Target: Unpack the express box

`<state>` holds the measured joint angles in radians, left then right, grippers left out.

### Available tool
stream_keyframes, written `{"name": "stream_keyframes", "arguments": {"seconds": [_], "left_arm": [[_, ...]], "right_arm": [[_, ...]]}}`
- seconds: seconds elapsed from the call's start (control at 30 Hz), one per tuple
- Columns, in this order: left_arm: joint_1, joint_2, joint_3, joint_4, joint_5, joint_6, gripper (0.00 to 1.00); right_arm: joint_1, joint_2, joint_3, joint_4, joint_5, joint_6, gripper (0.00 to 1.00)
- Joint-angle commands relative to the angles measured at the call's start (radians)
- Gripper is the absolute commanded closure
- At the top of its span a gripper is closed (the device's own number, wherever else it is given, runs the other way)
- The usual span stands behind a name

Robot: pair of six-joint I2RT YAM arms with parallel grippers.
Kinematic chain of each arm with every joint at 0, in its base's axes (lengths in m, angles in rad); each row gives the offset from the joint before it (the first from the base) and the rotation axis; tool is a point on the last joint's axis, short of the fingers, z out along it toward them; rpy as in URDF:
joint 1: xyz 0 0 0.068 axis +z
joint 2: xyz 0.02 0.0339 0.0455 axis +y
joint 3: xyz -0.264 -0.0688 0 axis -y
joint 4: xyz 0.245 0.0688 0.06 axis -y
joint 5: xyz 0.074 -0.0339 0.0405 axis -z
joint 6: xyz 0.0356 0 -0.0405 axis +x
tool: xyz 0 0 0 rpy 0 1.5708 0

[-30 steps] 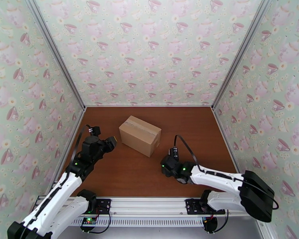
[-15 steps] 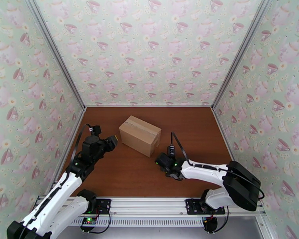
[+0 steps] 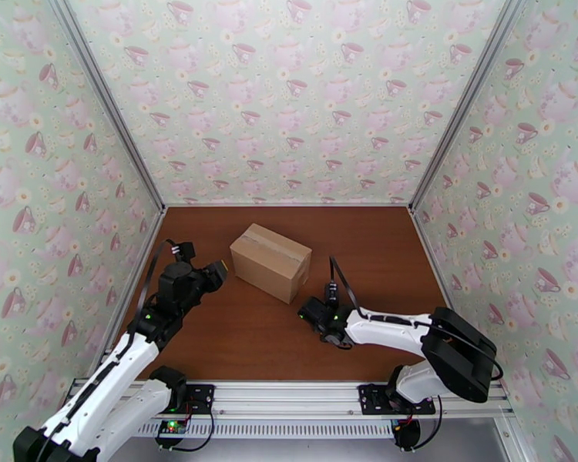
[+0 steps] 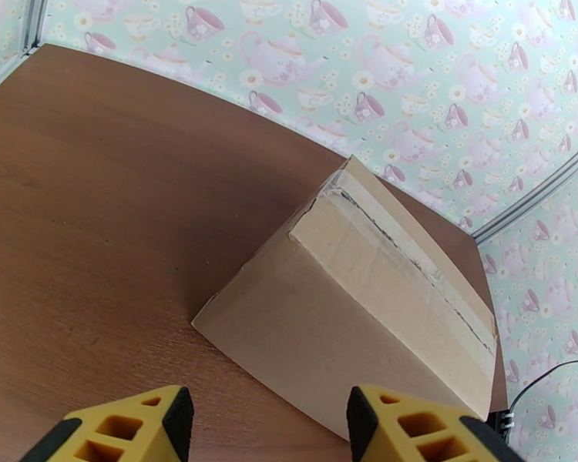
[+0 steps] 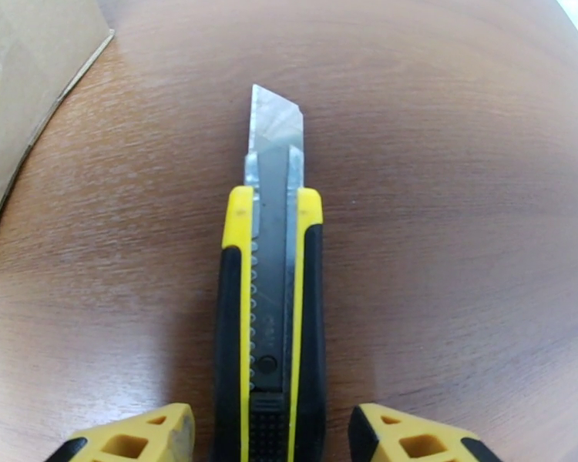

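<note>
Express box (image 3: 271, 261) sits shut on the brown table (image 3: 381, 248), in the far half and a little left of the middle, turned askew to the table's edges. Its flaps lie flat, and a tape strip (image 4: 412, 248) runs the length of the top seam. A dark ragged line follows the seam, and I cannot tell whether the tape is cut.

The left gripper (image 3: 216, 272) hangs just beside the left end of the express box, near the table's left edge. In the left wrist view its 2 yellow fingers (image 4: 135, 429) stand apart with nothing between them, and the box's end corner lies ahead of them.

The right gripper (image 3: 308, 308) is low over the table, just beside the box's near right corner. In the right wrist view a black and yellow knife (image 5: 272, 302) lies between its 2 fingers (image 5: 412, 436). The blade (image 5: 276, 121) is out and points away from the wrist. The fingers stand apart, with a gap showing on each side of the handle. A box corner shows at that view's upper left.
</note>
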<state>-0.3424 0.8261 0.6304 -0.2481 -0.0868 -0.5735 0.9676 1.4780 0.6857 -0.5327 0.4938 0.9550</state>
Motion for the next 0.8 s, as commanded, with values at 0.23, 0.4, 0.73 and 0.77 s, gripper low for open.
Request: {"name": "stream_keyframes", "arguments": {"seconds": [0.23, 0.4, 0.73, 0.77], "left_arm": [[-0.004, -0.02, 0.028, -0.02, -0.024, 0.009, 0.41], [-0.006, -0.029, 0.043, -0.05, -0.043, 0.021, 0.42], [-0.008, -0.048, 0.062, -0.092, -0.023, 0.049, 0.43], [-0.008, -0.046, 0.071, -0.1, -0.01, 0.053, 0.43]], "right_arm": [[-0.029, 0.006, -0.04, 0.056, -0.052, 0.013, 0.51], [-0.057, -0.004, -0.075, 0.109, -0.11, 0.0, 0.58], [-0.063, -0.085, -0.057, 0.025, -0.076, -0.054, 0.74], [-0.063, -0.111, -0.045, -0.006, -0.062, -0.063, 0.75]]}}
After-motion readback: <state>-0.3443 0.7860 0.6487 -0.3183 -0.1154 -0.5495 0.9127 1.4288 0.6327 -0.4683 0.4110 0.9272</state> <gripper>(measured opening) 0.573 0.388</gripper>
